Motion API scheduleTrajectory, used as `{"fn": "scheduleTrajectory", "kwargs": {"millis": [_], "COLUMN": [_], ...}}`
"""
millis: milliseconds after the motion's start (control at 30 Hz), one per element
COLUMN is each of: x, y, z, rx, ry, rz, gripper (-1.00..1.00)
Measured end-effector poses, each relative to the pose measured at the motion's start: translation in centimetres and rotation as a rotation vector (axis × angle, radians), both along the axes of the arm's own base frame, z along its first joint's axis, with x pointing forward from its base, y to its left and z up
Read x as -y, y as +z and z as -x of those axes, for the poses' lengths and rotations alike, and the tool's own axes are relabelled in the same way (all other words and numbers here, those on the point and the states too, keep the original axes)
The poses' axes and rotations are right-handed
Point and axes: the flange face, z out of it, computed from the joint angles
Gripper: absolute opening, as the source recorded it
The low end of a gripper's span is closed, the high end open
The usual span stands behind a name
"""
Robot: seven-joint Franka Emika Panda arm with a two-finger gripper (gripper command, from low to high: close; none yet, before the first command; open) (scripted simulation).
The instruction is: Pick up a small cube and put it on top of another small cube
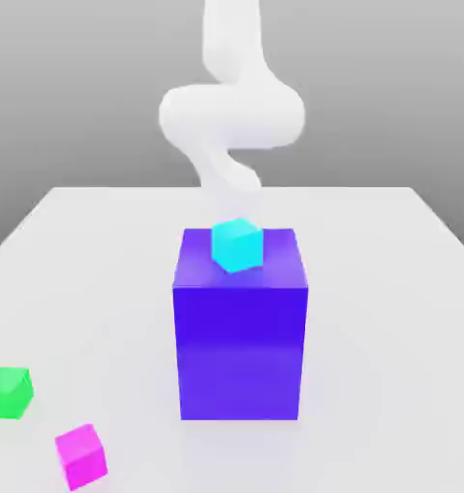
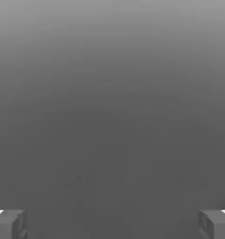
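I have the gripper (image 2: 112,224) open, its two fingers standing wide apart at the edges of the hand view with nothing between them, so I read this as the very start of the job: the reach for the first cube. The pink cube (image 1: 81,456), which I take as the one to pick, sits on the table (image 1: 390,327) towards the exterior view's left, low in the picture and turned at an angle to the block (image 1: 240,351). The green cube (image 1: 8,393) is near it, apart from it, further towards the exterior view's left; I take that one as the base for the stack. The arm (image 1: 233,116) rises behind the block, well apart from both cubes, and the cyan cube (image 1: 238,246) rests on top of the block, between me and part of the arm. My next move should be to bring the hand across with clearance over the block and the cyan cube, because a low, direct path could knock either one. Then I need to point the fingers down above the pink cube and turn the wrist to match its faces before I lower; closing askew could twist it or push it towards the green one. I also want the green cube left undisturbed, since the stack will need a level, well-centred placement on it.
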Motion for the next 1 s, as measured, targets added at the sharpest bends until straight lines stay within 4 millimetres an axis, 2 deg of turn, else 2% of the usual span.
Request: {"fn": "scheduleTrajectory", "kwargs": {"millis": [100, 233, 367, 467, 567, 700, 867, 1000], "x": [1.8, 4.0, 6.2, 7.8, 9.5, 12.1, 15.0, 17.0], "y": [-4.7, -11.3, -18.4, -23.8, -29.2, -36.2, -44.1, -49.5], "z": [-3.8, -7.6, -10.4, -11.6, -12.1, -11.7, -9.8, -8.2], "rx": [-0.081, -0.179, -0.273, -0.342, -0.41, -0.503, -0.623, -0.695], "ry": [0.068, 0.148, 0.221, 0.271, 0.316, 0.372, 0.452, 0.496], "rz": [0.009, 0.022, 0.041, 0.059, 0.082, 0.12, 0.184, 0.229], "gripper": [0.0, 0.0, 0.0, 0.0, 0.0, 0.0, 0.0, 0.0]}}
